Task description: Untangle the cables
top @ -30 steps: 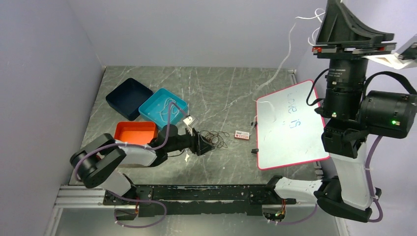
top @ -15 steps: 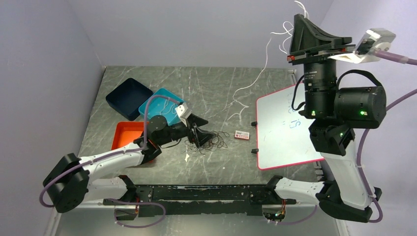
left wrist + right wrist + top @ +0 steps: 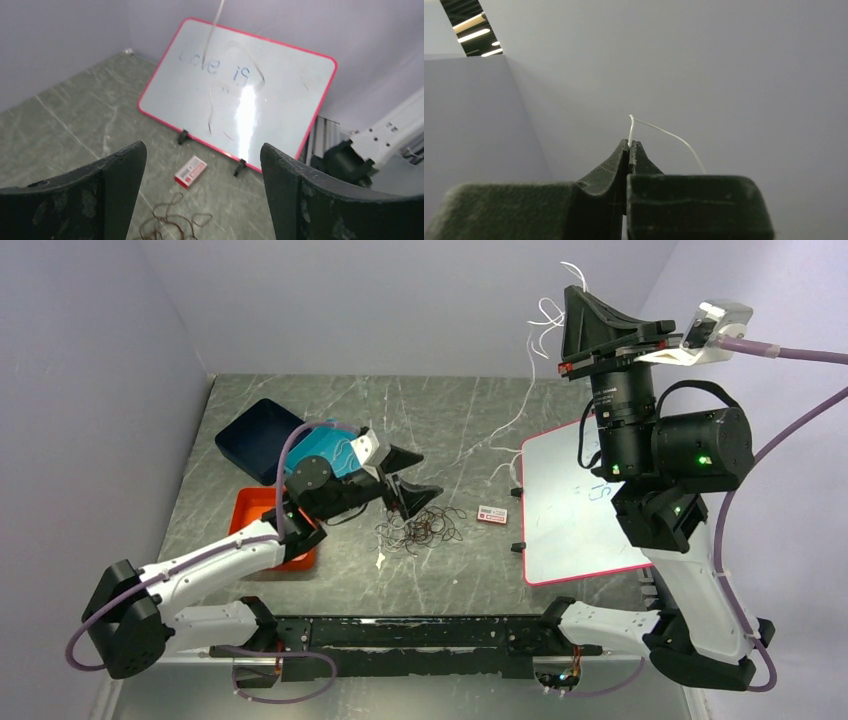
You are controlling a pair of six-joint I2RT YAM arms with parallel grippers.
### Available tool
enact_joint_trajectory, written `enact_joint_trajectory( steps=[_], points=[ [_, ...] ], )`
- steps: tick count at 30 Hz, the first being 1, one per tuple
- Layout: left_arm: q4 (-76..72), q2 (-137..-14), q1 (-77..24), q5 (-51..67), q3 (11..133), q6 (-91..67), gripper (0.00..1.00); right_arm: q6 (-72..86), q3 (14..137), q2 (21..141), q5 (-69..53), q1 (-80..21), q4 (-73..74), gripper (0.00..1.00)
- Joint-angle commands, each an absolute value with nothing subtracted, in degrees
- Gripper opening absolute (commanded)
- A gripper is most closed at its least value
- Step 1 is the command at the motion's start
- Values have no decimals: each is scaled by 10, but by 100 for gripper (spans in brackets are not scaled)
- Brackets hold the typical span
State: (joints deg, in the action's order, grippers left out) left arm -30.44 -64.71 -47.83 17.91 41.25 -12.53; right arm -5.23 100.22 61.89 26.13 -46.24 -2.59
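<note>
My left gripper hangs spread wide just upper left of the dark cable tangle at centre frame, with open marble to its right. My right gripper, upper right, pinches a white cable trailing down to the whiteboard.

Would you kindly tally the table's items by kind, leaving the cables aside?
Trays: 3 (navy tray, teal tray, orange tray)
Whiteboard: 1
Small red-and-white box: 1
Total: 5
</note>
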Motion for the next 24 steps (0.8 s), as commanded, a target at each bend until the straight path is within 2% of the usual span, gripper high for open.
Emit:
enact_joint_trajectory(
  steps=[1, 10, 12, 13, 16, 19, 24],
  points=[
    [-312, -688, -476, 158, 476, -76, 88, -27, 992, 612, 249, -464, -22, 0],
    [-335, -776, -475, 174, 565, -40, 86, 7, 996, 618, 216, -463, -7, 0],
    [-338, -787, -474, 176, 575, -38, 79, 14, 996, 619, 208, -464, -5, 0],
    [-338, -791, -473, 179, 579, -38, 71, 17, 996, 619, 205, -464, -4, 0],
    [-339, -793, -471, 184, 584, -38, 54, 20, 990, 617, 205, -464, -3, 0],
    [-336, -789, -470, 181, 582, -39, 30, 19, 981, 612, 208, -464, -5, 0],
    [-312, -771, -469, 170, 575, -42, 15, 19, 970, 612, 214, -464, 1, 0]
  ],
)
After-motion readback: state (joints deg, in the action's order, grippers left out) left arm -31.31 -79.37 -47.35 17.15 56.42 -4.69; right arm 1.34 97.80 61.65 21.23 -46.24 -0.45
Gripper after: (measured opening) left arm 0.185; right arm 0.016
